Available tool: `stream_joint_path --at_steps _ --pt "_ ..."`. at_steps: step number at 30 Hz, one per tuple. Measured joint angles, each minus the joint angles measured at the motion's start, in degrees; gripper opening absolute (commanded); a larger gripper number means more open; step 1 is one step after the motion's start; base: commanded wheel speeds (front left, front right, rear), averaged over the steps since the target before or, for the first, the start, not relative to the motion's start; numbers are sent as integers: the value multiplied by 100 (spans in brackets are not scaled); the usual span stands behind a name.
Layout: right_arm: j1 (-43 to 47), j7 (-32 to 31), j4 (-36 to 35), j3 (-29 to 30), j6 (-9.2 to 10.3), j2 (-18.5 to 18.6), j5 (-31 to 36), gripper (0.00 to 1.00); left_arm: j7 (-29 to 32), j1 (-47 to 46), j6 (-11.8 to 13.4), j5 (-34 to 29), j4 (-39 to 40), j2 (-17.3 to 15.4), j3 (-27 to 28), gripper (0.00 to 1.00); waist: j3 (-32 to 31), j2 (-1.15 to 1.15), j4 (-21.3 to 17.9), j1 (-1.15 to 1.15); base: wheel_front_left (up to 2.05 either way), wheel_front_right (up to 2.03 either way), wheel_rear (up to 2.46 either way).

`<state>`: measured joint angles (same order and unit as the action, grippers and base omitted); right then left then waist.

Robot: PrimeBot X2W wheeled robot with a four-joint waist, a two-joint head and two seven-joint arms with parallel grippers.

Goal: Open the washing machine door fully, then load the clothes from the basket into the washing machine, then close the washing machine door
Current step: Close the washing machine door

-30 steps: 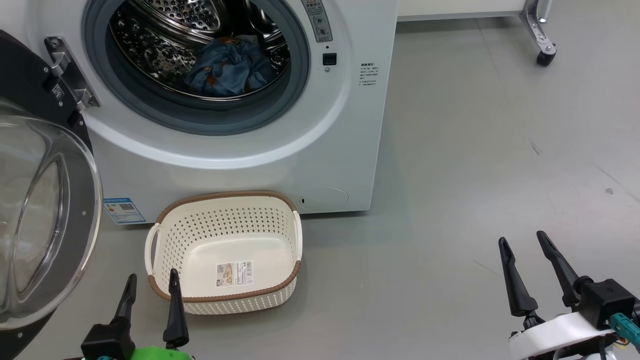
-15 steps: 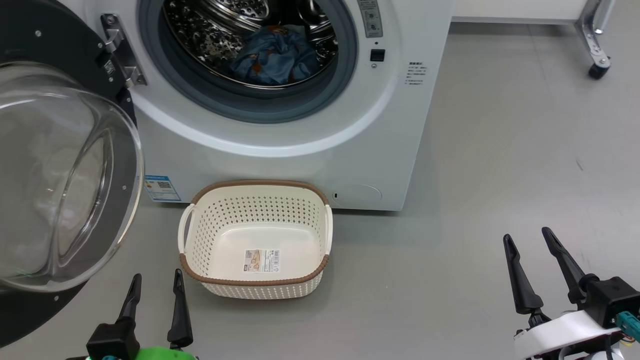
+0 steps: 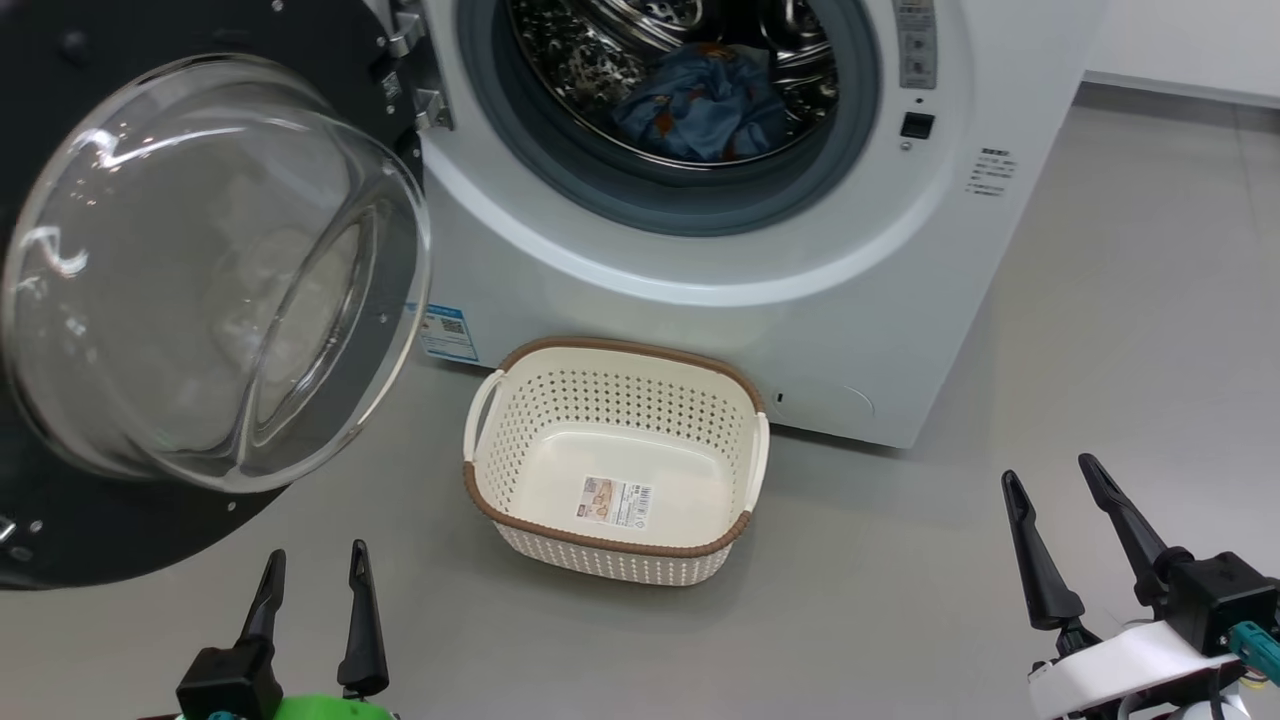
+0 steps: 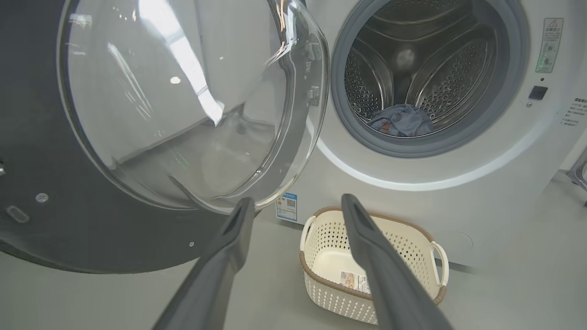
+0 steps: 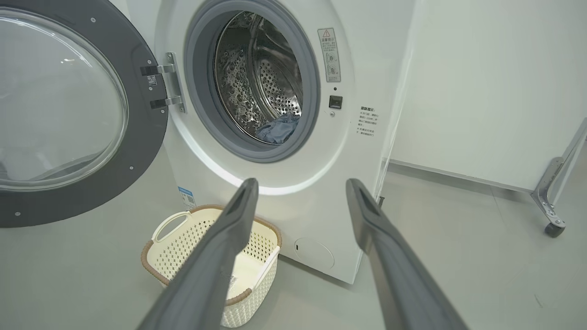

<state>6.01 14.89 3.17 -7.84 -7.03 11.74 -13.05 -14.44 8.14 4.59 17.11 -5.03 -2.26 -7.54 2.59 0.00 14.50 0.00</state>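
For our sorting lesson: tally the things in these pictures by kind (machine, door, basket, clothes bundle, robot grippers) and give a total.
washing machine: 1
washing machine door: 1
basket: 1
bundle of clothes in the drum: 1
grippers, jaws open: 2 (left gripper, right gripper)
Total: 6

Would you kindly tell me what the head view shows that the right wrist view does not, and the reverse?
Head view, not the right wrist view: the left gripper, open, at the lower left. Right wrist view, not the head view: a metal leg with a caster wheel at the far right. Both: the washing machine with the washing machine door swung open, the clothes lying in the drum, the empty basket on the floor, and the open right gripper.
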Motion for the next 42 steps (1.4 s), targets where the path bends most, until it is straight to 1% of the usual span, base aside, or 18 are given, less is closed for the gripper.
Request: stream_joint_path --at_steps 8,16,18,32,40,41,42 --pt "-21 0 0 -102 0 30 0 100 0 1 2 0 -8 -3 1 100 -36 0 584 0 0 0 0" --pt "-24 0 2 -177 0 52 1 100 0 4 8 14 0 -8 31 100 -74 0 1039 0 0 0 0" --pt "-25 0 2 -185 -1 52 1 100 0 5 54 14 1 -8 36 100 -79 0 1101 0 0 0 0" --pt "-27 0 21 -208 0 51 1 100 0 10 58 33 13 -9 58 100 -80 0 1374 0 0 0 0" --pt "-86 0 37 -293 -1 46 1 100 0 15 107 136 48 -11 171 100 -78 0 1428 0 0 0 0" --pt "-86 0 37 -293 -1 46 1 100 0 15 108 250 49 -11 208 90 -78 0 1433 0 0 0 0" --pt "-86 0 40 -293 -1 46 1 100 0 16 108 342 49 -11 255 47 -77 0 1437 0 0 0 0"
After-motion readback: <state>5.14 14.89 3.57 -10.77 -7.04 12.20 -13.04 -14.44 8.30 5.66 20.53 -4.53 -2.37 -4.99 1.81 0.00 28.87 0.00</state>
